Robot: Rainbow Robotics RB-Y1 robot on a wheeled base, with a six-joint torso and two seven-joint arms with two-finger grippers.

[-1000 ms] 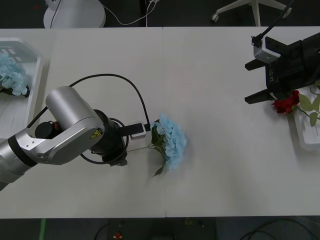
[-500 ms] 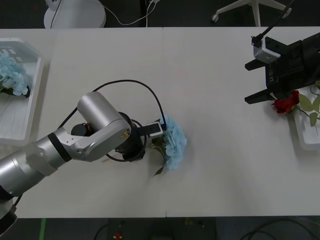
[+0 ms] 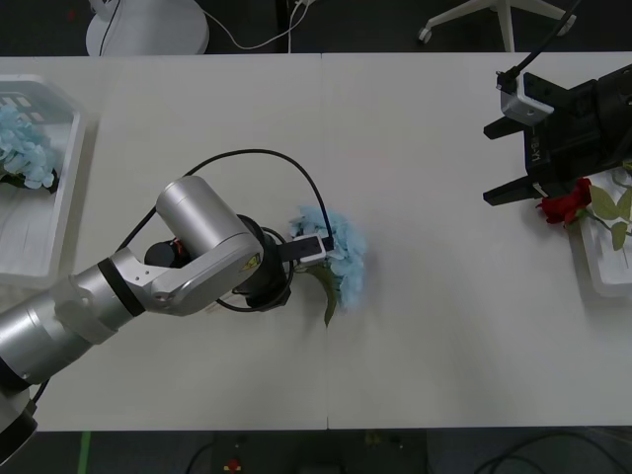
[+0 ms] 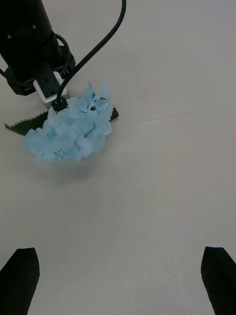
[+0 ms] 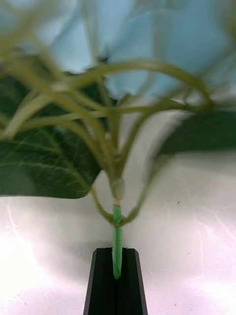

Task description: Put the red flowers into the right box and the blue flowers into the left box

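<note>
Now, going left to right: the left box (image 3: 61, 222) sits at nine o'clock on the bench (image 3: 415, 326), already holding blue flowers (image 3: 25, 148). Near the middle, the left hand (image 5: 116, 275) is clamped together on the thin stem of another blue flower (image 3: 331, 259), gripping it just below the leaves. That hold looks slim; I judge the stem could slide out or swivel during the carry toward nine o'clock, and the heavy bloom and big leaf may droop and drag along the bench. At three o'clock the right hand (image 4: 118, 273) hangs with its fingers apart, beside a red flower (image 3: 566, 205) resting over the rim of the right box (image 3: 597, 267); that rose might tip out.
</note>
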